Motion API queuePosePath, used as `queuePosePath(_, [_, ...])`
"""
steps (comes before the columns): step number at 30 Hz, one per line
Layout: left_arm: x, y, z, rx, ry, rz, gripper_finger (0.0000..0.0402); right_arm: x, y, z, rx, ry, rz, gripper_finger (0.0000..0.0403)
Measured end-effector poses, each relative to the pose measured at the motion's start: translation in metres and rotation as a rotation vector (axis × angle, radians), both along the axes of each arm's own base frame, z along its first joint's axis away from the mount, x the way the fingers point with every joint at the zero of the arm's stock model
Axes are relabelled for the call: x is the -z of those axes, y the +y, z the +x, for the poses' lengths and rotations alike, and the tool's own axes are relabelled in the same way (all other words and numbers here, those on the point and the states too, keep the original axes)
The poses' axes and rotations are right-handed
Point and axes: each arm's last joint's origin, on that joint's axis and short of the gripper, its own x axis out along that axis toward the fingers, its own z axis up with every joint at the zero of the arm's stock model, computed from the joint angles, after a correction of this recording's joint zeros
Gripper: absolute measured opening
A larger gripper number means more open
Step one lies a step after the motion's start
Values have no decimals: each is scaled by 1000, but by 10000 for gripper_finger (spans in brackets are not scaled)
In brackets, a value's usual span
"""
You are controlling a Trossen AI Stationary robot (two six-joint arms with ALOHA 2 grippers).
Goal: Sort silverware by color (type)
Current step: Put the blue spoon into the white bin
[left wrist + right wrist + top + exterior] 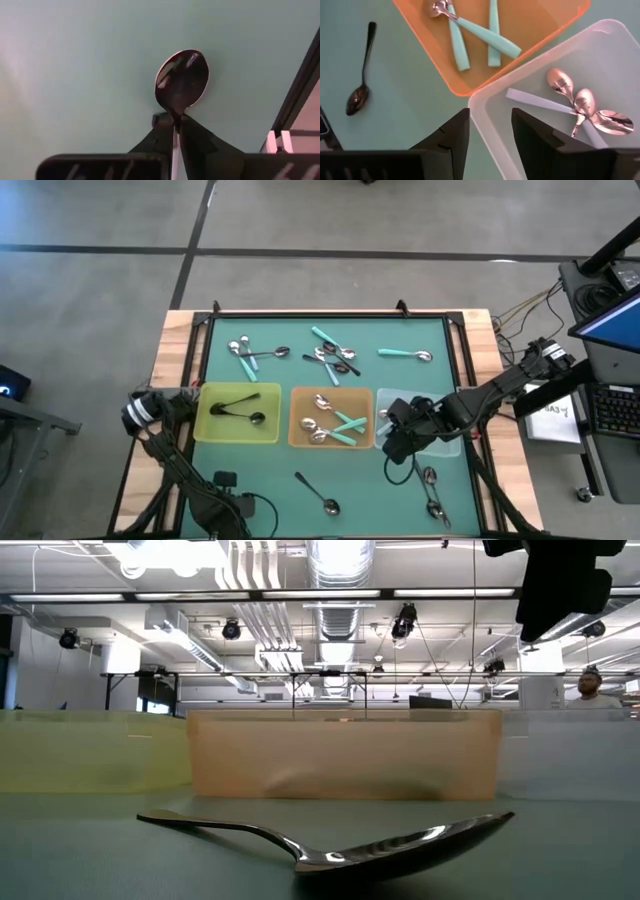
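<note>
My left gripper (176, 125) is low over the green mat near the table's near left corner (232, 498), shut on a spoon (181, 82) whose shiny bowl sticks out past the fingertips. My right gripper (490, 131) hangs open above the near left corner of the clear tray (448, 442), touching nothing. Pale-handled spoons (580, 105) lie in that tray. Teal spoons (338, 425) lie in the orange tray (295, 442), black ones (240, 410) in the yellow tray (205, 435). A black spoon (318, 492) lies flat on the near mat, close in the low view (330, 840). My left gripper pinches the spoon between its two fingers at the neck (175, 116), just behind the bowl. A pale strip of handle (175, 150) runs back between the fingers, which lie along the spoon. Whether the bowl rests on the mat or hangs clear of it, I cannot tell.
Loose spoons lie across the far mat: pale ones (245, 352), black ones (335, 362), teal ones (405, 355). More spoons (432, 495) lie near the near right corner. A black frame (205, 330) borders the mat. A person (592, 685) stands far behind the table.
</note>
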Motion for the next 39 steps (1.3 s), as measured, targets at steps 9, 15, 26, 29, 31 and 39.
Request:
queuePosePath(9, [-71, 30, 15, -260, -392, 13, 1, -5, 4, 9, -1, -100, 51, 137])
queuePosePath(15, [-125, 61, 26, -533, -806, 33, 1, -11, 8, 17, -6, -202, 92, 137])
queuePosePath(26, [-168, 98, 71, -926, -1293, 8, 0, -43, 18, 41, -66, -629, 101, 137])
queuePosePath(29, [-176, 105, 86, -946, -1366, -25, 0, -49, 19, 44, -80, -693, 95, 137])
queuePosePath(31, [-181, 109, 93, -963, -1407, -46, 0, -51, 20, 44, -82, -712, 98, 137])
queuePosePath(39, [-195, 128, 113, -1010, -1499, -122, 0, -49, 20, 47, -69, -718, 84, 156])
